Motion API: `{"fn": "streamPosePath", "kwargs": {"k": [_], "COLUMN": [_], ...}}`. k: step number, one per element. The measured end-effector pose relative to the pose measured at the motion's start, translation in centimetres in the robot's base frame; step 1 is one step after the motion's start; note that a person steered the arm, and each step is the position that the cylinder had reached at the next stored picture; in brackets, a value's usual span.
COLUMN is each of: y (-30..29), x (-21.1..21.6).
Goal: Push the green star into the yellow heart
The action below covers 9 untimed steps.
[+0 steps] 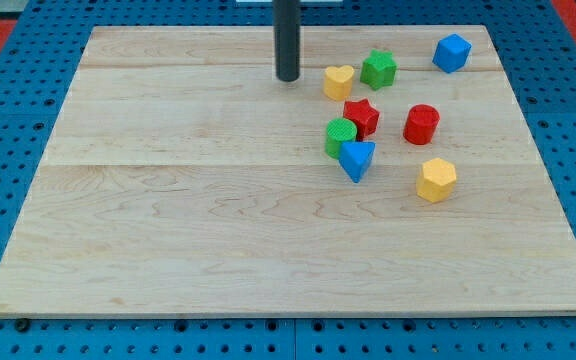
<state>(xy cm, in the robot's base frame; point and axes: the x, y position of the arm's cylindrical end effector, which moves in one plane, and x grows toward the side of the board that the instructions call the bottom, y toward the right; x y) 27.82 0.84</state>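
Note:
The green star lies near the view's top, right of centre. The yellow heart lies just to its left, close beside it or touching it. My tip stands on the board to the left of the yellow heart, a short gap away, touching no block.
A red star, a green cylinder and a blue triangular block cluster below the heart. A red cylinder, a yellow hexagonal block and a blue block lie further right. The wooden board rests on a blue pegboard.

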Motion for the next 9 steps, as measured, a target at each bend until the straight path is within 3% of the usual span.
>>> {"fn": "streamPosePath", "kwargs": {"k": [1,4,9], "y": [2.4,4.3,7.5], "x": [-2.4,1.5,4.2]}}
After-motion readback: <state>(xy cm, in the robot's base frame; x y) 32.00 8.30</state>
